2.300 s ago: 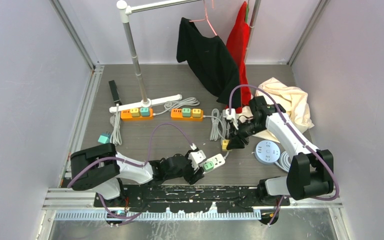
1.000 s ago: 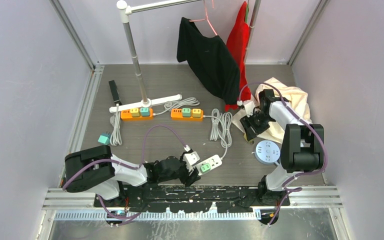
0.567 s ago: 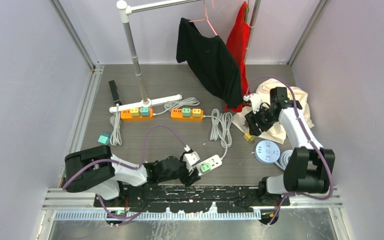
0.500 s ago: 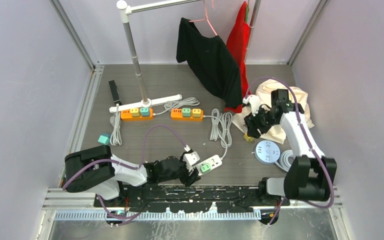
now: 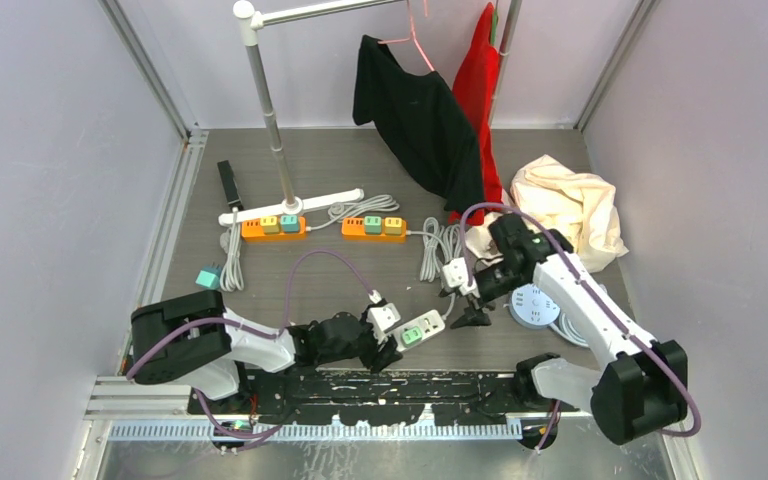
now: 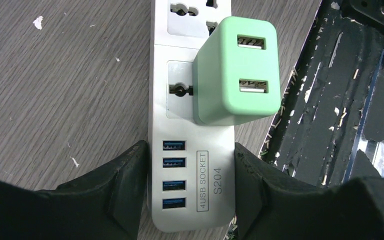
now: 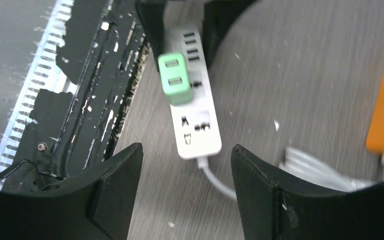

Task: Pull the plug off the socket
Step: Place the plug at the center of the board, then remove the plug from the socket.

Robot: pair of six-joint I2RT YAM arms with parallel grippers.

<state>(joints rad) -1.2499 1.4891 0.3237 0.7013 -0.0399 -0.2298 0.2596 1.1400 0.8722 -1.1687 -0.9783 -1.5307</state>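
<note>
A white socket strip (image 6: 192, 190) lies on the table near the front edge, with a mint-green plug (image 6: 236, 70) seated in one of its outlets. My left gripper (image 6: 190, 195) is shut on the strip's USB end, one finger pressed against each long side. In the top view the strip (image 5: 426, 324) and the green plug (image 5: 412, 335) sit just right of the left gripper (image 5: 388, 342). My right gripper (image 5: 463, 305) hovers open and empty beyond the strip's cable end. In its wrist view the plug (image 7: 175, 80) and the strip (image 7: 197, 127) lie ahead of the right gripper (image 7: 185, 185).
Two orange power strips (image 5: 273, 227) (image 5: 374, 227) lie at mid-table, beside a coiled white cable (image 5: 443, 250). A round white socket (image 5: 535, 303) sits under the right arm. A cream cloth (image 5: 570, 205), hanging black and red garments (image 5: 415, 110) and a rack pole (image 5: 270, 120) stand behind.
The right arm has swung from the cream cloth forward and left to the strip's cable end, and its jaws have opened wider. The left gripper and the strip have not moved.
</note>
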